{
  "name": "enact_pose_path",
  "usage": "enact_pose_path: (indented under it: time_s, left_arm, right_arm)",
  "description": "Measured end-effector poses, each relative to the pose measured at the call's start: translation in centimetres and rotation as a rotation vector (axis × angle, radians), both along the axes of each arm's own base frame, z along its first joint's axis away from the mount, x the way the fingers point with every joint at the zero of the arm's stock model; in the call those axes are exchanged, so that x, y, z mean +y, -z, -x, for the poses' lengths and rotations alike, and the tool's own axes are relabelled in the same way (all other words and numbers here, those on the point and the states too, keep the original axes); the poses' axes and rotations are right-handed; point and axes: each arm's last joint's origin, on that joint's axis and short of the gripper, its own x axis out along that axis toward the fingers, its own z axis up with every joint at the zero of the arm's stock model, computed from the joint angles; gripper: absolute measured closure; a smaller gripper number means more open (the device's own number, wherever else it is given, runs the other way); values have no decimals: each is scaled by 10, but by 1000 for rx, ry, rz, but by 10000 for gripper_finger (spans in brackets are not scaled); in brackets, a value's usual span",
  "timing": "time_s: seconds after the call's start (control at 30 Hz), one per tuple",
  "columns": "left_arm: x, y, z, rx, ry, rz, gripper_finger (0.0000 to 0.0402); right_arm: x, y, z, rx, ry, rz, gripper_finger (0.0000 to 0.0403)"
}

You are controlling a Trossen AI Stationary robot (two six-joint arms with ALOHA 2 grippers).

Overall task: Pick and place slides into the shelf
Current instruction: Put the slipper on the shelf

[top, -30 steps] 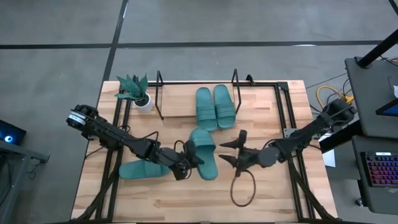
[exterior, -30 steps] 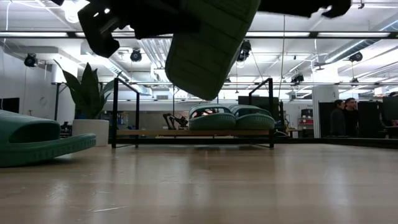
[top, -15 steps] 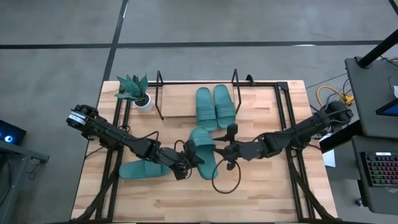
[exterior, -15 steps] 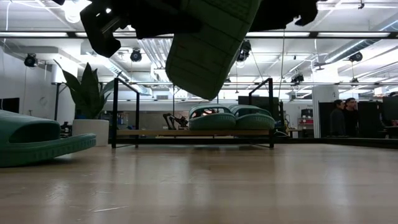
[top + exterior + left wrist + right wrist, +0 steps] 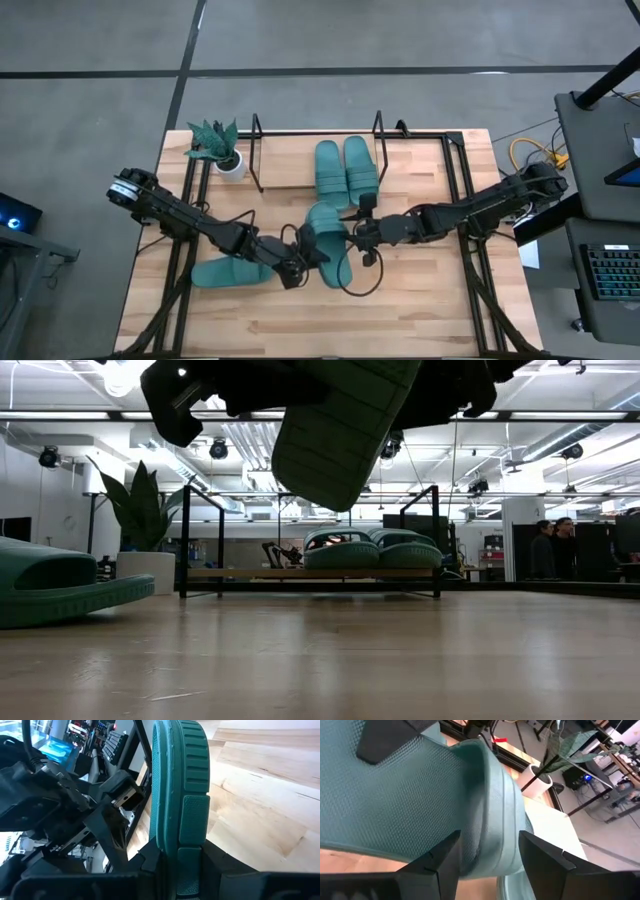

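Note:
My left gripper (image 5: 300,263) is shut on one teal slide (image 5: 328,243), held high over the table's middle; it also shows in the low view (image 5: 340,420). My right gripper (image 5: 353,235) is open at that slide's right side, and its fingers (image 5: 442,857) stand on either side of the slide's edge (image 5: 487,835). Two slides (image 5: 345,170) lie side by side on the right part of the shelf's board (image 5: 285,165). A further slide (image 5: 228,272) lies flat on the table at the near left. My left gripper pinches the slide's sole near one end (image 5: 184,837) between its two fingers, which sit on the two faces with the ribbed rim showing between them. It comes from the table's left. The slide is lifted clear and tilted. Whether my right gripper touches the slide, I cannot tell.
A small potted plant (image 5: 222,150) stands at the far left beside the shelf's black wire frame (image 5: 256,150). A black cable loop (image 5: 362,282) hangs below my right arm. The shelf's left half (image 5: 250,573) is bare. People stand in the room beyond the table (image 5: 552,545).
My right gripper has moved toward the table's left and slightly toward the far edge, up to the held slide, so that its open fingers now stand about the slide's edge. The slide has stayed where it was.

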Motion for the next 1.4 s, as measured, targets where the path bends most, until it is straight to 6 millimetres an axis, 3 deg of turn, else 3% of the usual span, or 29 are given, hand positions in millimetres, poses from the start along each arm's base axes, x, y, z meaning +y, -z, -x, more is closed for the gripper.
enact_pose_path:
  time_s: [0.2, 0.43, 0.63, 0.8, 1.07, 1.23, 1.4]
  left_arm:
    - [-1, 0, 0, 3, 25, 7, 346]
    - [-1, 0, 0, 4, 33, 19, 346]
    - [-1, -2, 0, 0, 13, 76, 304]
    - [-1, -10, 1, 7, -68, 273, 282]
    - [5, -17, 7, 5, -167, 253, 278]
    - [9, -24, 22, 48, -234, 279, 277]
    - [18, -42, 47, 91, -313, 445, 277]
  right_arm:
    - [-1, 0, -1, 13, -47, 5, 258]
    - [0, 3, 1, 45, -83, -4, 381]
    - [-1, 3, 1, 41, -38, 17, 392]
    - [-5, 5, 2, 47, 32, 85, 393]
    - [-4, 0, 0, 3, 44, 115, 394]
    - [-5, 0, 0, -3, 58, 140, 394]
    - [-6, -2, -1, -21, 95, 153, 394]
